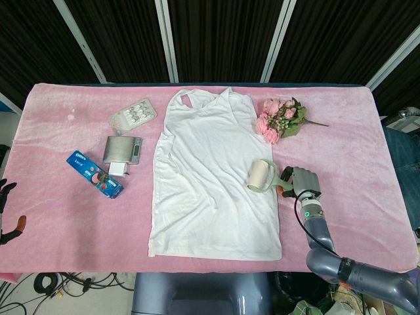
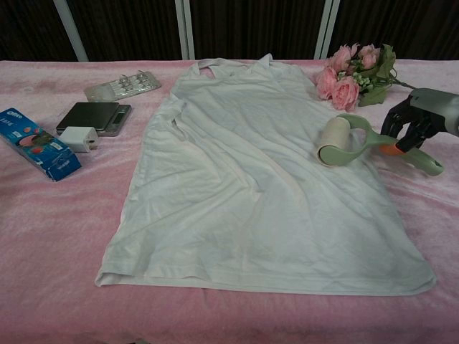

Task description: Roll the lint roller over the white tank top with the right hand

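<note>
1. While the white tank top (image 2: 258, 179) is lying flat in the middle of the bench (image 1: 367, 151), neckline pointing away from us, we are seeing the lint roller (image 2: 344, 143) sitting at the garment's right edge.
2. We are seeing the roller's pale drum resting on the fabric's edge, with its green handle running out to the right onto the pink cover.
3. We are seeing the right robot hand (image 2: 419, 122) at that handle, its dark fingers (image 2: 401, 125) curling down around it; in the chest view it is looking wrapped on the handle, though we cannot tell how tight the hold is.
4. We are catching only the edge of the left robot hand (image 1: 8, 210) at the far left of the head view, off the bench, and we are seeing its fingers standing apart.
5. We are noticing a bunch of pink flowers (image 1: 279, 118) just beyond the roller, near the top's right shoulder.
6. We are finding, to the left of the top, a blister pack (image 1: 132, 114), a small scale (image 1: 122, 149), a white charger (image 1: 118, 170) and a blue Oreo packet (image 1: 94, 174), all apart from the garment.
</note>
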